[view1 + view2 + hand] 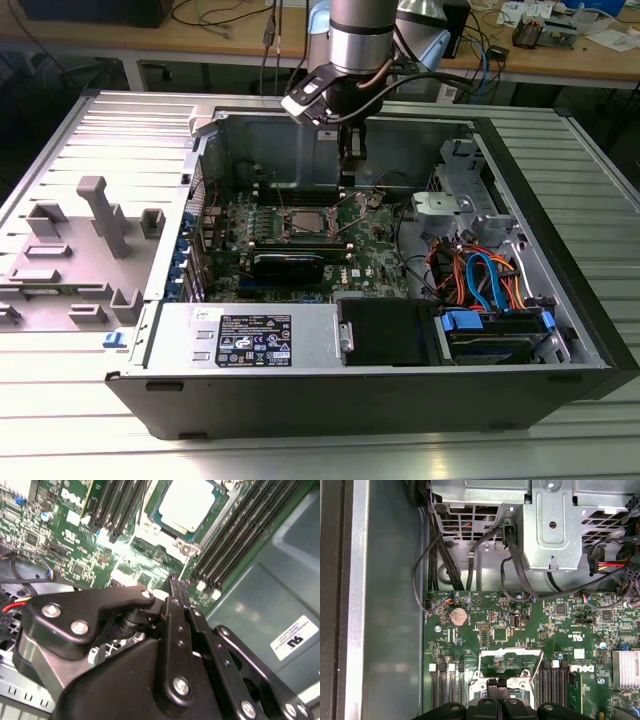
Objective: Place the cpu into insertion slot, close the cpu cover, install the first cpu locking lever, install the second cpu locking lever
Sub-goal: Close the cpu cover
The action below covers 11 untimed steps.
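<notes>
Exterior view gives me the arm (362, 35) reaching straight down into the open computer case (545, 230), wrist vertical. The gripper (352, 160) hangs near the insertion slot (303, 222), on the exterior view's right of it. In the first wrist view I see its fingertips (493, 683) pressed together, gripping nothing. In the second wrist view the cpu (187, 502) lies flat in that slot, flanked by memory slots (235, 535).
</notes>
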Available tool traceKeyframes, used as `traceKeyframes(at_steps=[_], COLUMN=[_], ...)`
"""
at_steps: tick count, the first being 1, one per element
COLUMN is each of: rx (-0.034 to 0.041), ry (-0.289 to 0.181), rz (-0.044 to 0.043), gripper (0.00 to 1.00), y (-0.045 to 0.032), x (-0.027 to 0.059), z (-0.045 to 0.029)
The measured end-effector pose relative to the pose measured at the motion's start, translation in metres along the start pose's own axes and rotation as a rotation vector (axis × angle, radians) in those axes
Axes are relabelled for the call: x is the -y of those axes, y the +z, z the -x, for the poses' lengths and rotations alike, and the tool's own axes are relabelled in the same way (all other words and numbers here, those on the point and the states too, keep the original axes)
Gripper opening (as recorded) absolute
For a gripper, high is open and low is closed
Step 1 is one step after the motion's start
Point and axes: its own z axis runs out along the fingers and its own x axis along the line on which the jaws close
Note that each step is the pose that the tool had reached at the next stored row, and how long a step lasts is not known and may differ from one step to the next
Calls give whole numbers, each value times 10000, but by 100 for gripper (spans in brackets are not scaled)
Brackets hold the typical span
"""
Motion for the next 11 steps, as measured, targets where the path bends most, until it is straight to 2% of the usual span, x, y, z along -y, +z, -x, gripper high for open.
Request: traceKeyframes(at_steps=[11], rx=[10], ry=[-1], rz=[-5], gripper=[11], y=[-6], x=[1], z=[1])
